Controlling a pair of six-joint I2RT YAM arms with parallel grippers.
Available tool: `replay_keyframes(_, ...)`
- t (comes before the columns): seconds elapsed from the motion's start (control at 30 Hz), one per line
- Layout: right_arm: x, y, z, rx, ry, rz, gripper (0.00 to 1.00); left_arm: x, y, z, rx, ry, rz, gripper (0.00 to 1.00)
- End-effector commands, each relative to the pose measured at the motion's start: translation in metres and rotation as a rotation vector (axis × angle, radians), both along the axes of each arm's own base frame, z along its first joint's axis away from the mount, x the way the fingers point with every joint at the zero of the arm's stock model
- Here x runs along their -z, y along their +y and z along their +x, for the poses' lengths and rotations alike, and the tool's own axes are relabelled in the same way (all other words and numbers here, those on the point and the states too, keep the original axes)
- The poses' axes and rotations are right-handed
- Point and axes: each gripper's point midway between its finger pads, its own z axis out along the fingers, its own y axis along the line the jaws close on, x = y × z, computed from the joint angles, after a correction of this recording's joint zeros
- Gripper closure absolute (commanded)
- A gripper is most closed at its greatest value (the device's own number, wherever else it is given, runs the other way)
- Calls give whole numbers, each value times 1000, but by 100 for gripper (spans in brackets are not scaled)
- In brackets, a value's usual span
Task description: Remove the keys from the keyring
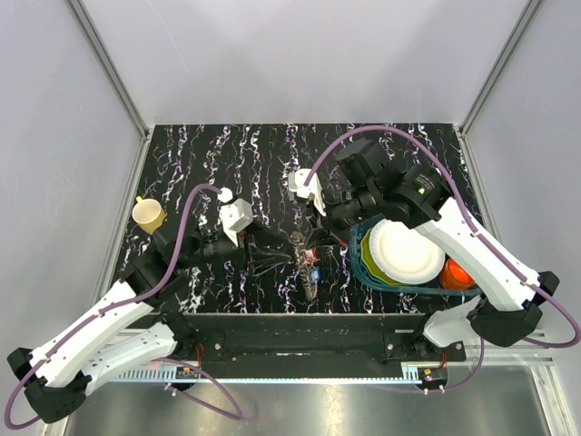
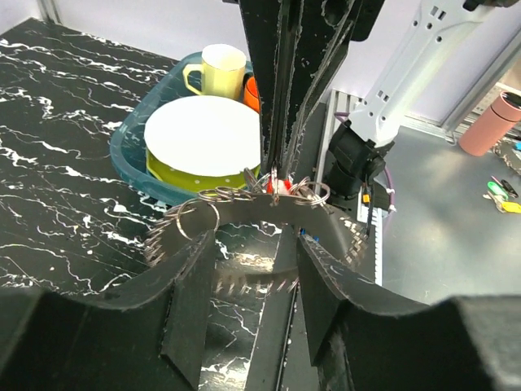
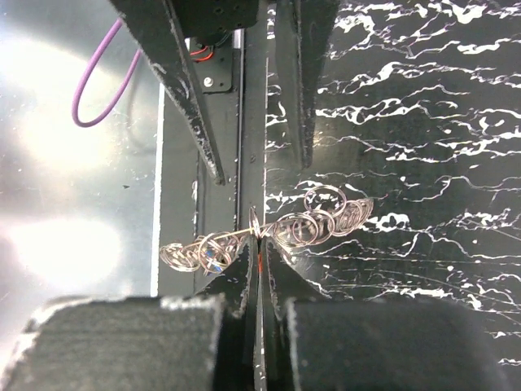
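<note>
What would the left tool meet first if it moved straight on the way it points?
Most likely the keyring, pinched by the right tool just ahead of the open left tool; depth is unclear, so it may sit between its fingers.

Counting up the things

Two robot arms with two grippers, the left gripper [image 1: 287, 256] and the right gripper [image 3: 255, 238]; one keyring [image 3: 303, 225] with little metal loops, too many to count; two tiny keys, a red key [image 2: 278, 186] and a blue key [image 3: 213, 259]; two yellow cups, a cup [image 1: 148, 215] by itself and a cup [image 2: 220, 72] in the one blue tub [image 2: 129, 148]; one white plate [image 1: 406, 252]; one green bowl [image 2: 174, 176]; one orange thing [image 1: 457, 272]; one pink bottle [image 2: 488, 124].
</note>
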Motion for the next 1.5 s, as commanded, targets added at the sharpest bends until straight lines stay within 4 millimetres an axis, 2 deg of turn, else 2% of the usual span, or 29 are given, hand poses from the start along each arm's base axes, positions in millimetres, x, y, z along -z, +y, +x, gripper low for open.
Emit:
replay_keyframes(0.0,-15,1,-13,-51,33,43,100,-28,2,-14,56,-18,-62,55)
replay_keyframes(0.2,-14,9,-13,-54,59,78,100,-40,-1,-22,97,-8,-134,63)
replay_keyframes(0.57,-11,15,-7,-38,37,104,100,-29,-15,-17,136,80,-107,69)
replay_keyframes(1.13,-11,13,-4,-27,13,109,100,-12,-14,-9,99,77,-46,71)
replay_keyframes(1.3,-8,14,-3,-21,13,102,100,-13,-8,-5,54,64,-38,60)
replay_keyframes(1.47,-9,14,-3,-25,13,106,100,-15,-9,-7,66,57,-47,63)
